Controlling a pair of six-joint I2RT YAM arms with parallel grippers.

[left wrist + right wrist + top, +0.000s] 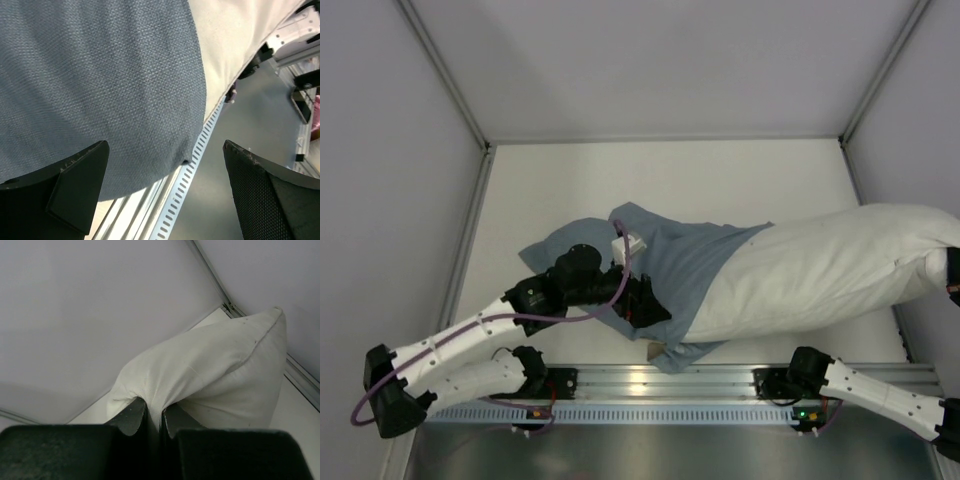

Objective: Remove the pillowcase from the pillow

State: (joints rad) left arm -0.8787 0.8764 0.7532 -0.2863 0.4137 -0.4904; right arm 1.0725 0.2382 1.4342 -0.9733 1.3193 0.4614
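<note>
The grey-blue pillowcase (670, 255) lies wrinkled on the table and still covers the left end of the white pillow (820, 270), which sticks out to the right. My left gripper (645, 305) is above the pillowcase near its front edge. In the left wrist view the gripper (165, 190) is open with nothing between the fingers; the pillowcase (100, 75) fills the view beyond, with the pillow (230, 35) beside it. My right gripper (953, 278) is at the pillow's far right end. In the right wrist view it (156, 412) is shut on a pinch of the pillow (215, 365).
An aluminium rail (660, 380) with the arm bases runs along the near edge, with a perforated strip (192, 175) beside it. Enclosure walls and frame posts (445, 70) stand left, right and behind. The pillow's right end reaches the right wall.
</note>
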